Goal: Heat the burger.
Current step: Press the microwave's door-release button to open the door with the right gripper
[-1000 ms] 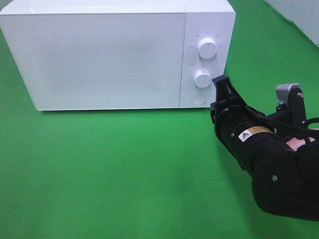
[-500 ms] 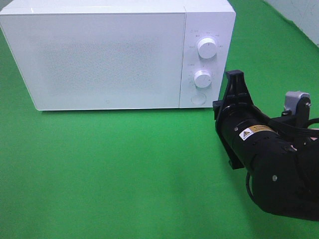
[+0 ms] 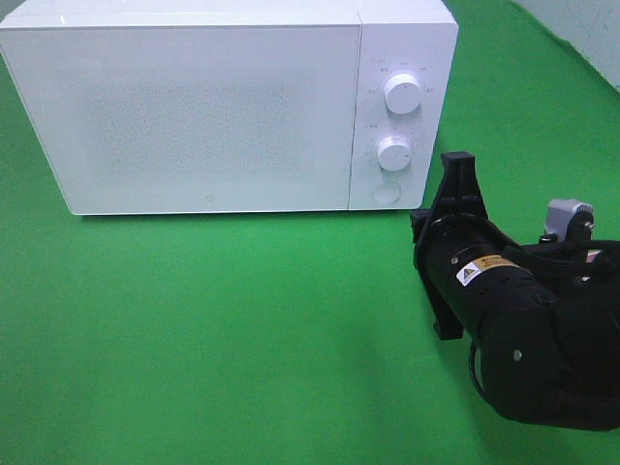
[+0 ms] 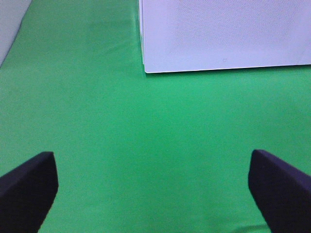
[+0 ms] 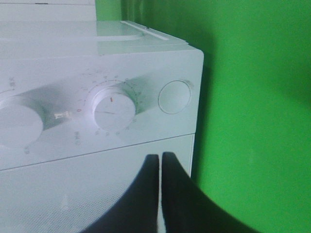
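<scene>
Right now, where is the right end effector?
The right end effector is on the right of the exterior high view, shut, just beside the microwave's front right corner, close to its round button.

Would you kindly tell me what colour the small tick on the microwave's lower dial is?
Red tick; the right wrist view shows it best.

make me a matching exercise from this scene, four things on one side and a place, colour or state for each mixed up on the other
Column one
1. left gripper
2. right gripper
3. microwave door
4. round button

Column two
a. black, shut tight, holding nothing
b. just under the two knobs
c. wide open above the green cloth
d. white, closed

Pairs: 1-c, 2-a, 3-d, 4-b
</scene>
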`<state>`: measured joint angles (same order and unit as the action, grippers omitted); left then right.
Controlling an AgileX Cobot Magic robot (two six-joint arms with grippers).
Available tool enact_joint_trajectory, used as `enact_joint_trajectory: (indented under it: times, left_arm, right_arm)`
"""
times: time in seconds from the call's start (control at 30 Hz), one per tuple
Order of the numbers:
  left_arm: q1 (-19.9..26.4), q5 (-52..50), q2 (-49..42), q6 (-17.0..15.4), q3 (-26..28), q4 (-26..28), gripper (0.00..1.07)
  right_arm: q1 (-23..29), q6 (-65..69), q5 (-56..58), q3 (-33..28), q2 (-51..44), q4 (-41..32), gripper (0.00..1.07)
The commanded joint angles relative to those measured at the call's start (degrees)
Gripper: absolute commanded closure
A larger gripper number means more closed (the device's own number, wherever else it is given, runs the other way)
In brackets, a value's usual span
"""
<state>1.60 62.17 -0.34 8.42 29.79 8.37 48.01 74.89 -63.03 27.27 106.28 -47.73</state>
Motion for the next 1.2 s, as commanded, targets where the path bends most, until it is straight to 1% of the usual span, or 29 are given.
enact_joint_trajectory:
  times: [0.03, 0.07, 0.2, 0.3, 0.43, 0.53, 0.73, 0.9, 1.03, 1.2]
  left_arm:
    - [0.0, -0.7, -0.9, -0.3, -0.2, 0.1, 0.07]
    - [0.0, -0.7, -0.9, -0.3, -0.2, 0.1, 0.07]
    - [0.0, -0.7, -0.9, -0.3, -0.2, 0.1, 0.07]
    - [0.0, -0.7, -0.9, -0.3, -0.2, 0.1, 0.07]
    - [0.0, -0.7, -0.9, -0.3, -0.2, 0.1, 0.07]
    - [0.0, -0.7, -0.9, -0.3, -0.2, 0.1, 0.07]
    - [0.0, -0.7, -0.9, -0.3, -0.2, 0.1, 0.07]
    - [0.0, -0.7, -0.9, -0.3, -0.2, 0.1, 0.07]
    - [0.0, -0.7, -0.9, -0.3, -0.2, 0.1, 0.07]
    - [0.0, -0.7, -0.9, -0.3, -0.2, 0.1, 0.07]
  right_arm:
    - [-0.9, 1.7, 1.1, 0.8, 0.5, 1.8, 1.07]
    - [-2.3, 3.4, 2.3, 1.8, 1.5, 4.3, 1.07]
    - [-3.9, 5.0, 3.1, 4.0, 3.3, 7.1, 1.07]
    - [-4.6, 5.0, 3.8, 5.1, 4.0, 7.2, 1.07]
    - [-7.0, 5.3, 5.1, 7.8, 5.8, 8.8, 1.07]
    - [-7.3, 5.3, 5.2, 8.2, 6.1, 9.1, 1.07]
    - [-9.2, 7.0, 5.7, 11.2, 9.1, 11.7, 1.07]
    - [-9.9, 7.2, 6.8, 12.5, 10.1, 12.0, 1.07]
    - [-10.8, 7.3, 7.6, 15.6, 12.9, 12.9, 1.07]
    - [-12.0, 7.2, 8.0, 16.9, 14.2, 13.3, 1.07]
